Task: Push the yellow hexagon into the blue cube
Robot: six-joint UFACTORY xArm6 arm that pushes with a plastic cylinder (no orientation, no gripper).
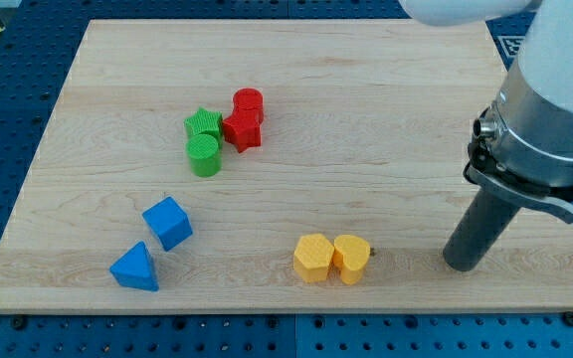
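Observation:
The yellow hexagon (pixel 312 258) lies near the view's bottom, right of centre, touching a yellow heart-shaped block (pixel 351 259) on its right. The blue cube (pixel 168 222) sits at the lower left, well apart from the hexagon. My tip (pixel 463 265) rests on the board to the right of the yellow pair, about a hundred pixels from the heart block, touching no block.
A blue triangular block (pixel 134 268) lies just below-left of the blue cube. A cluster of a green star (pixel 204 124), green cylinder (pixel 204 155), red star (pixel 241 129) and red cylinder (pixel 249 102) sits at upper centre. The wooden board (pixel 366 99) edge runs along the bottom.

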